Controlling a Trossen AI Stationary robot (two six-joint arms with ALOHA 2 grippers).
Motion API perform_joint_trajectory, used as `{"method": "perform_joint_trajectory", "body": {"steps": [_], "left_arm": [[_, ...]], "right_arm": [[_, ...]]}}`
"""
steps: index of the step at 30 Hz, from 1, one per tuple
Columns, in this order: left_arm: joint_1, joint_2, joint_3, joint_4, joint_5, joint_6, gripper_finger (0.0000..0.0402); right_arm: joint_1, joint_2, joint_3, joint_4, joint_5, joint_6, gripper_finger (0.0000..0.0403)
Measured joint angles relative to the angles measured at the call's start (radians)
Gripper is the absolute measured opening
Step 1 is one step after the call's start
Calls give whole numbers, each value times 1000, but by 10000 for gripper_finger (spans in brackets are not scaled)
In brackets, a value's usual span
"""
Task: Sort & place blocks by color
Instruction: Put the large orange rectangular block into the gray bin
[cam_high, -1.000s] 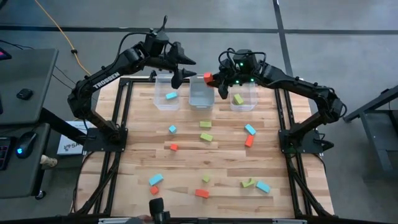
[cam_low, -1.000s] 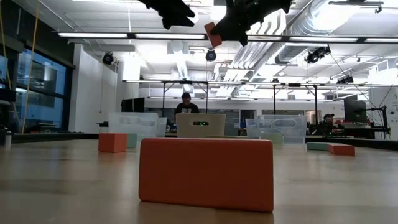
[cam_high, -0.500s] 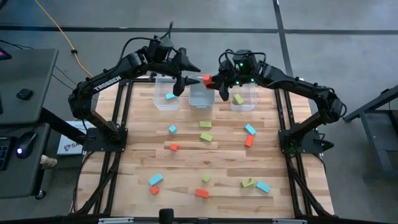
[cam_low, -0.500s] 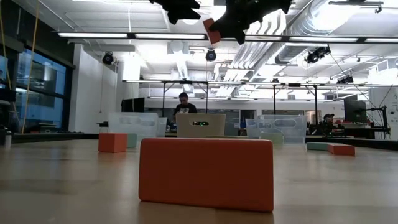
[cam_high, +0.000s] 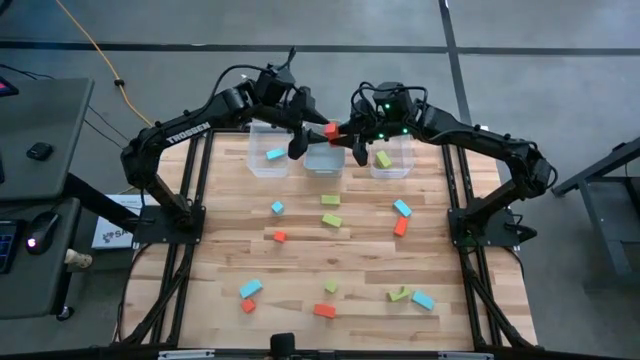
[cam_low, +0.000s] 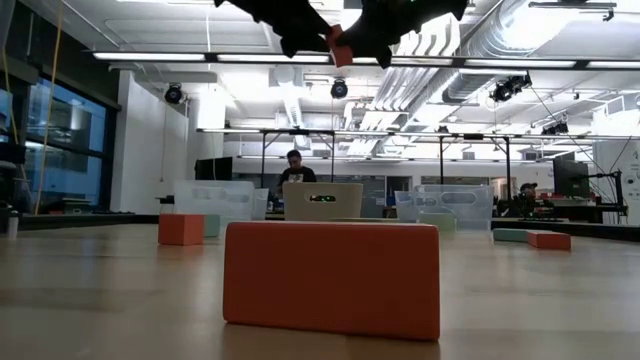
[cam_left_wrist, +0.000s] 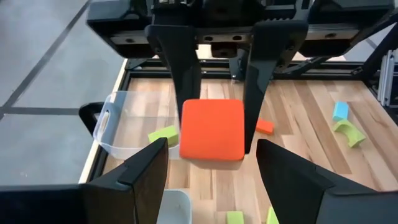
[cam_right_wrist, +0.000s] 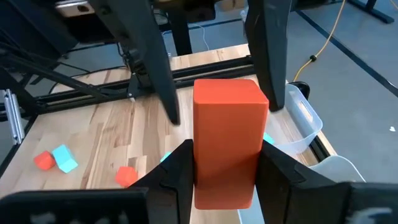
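Above three clear bins (cam_high: 324, 160), the right pincer (cam_high: 338, 131) grips one red-orange block (cam_high: 331, 130); the left pincer (cam_high: 300, 135) gapes beside it.

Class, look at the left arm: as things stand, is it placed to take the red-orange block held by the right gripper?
Probably yes: the left gripper is open, its fingers either side of the red-orange block, which the right gripper grips above the middle bin; nothing lies between.

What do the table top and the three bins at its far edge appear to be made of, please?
Table top: apparently wood, light planks with visible grain and seams, a low sheen. Bins: probably clear plastic, since a blue block and the table show through their thin walls.
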Motion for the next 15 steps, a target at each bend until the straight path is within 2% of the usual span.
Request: {"method": "perform_joint_trajectory", "body": {"steps": [15], "left_arm": [[-8, 19, 0, 39, -3, 0, 220]], "right_arm": [[0, 0, -1, -20, -13, 8, 110]]}}
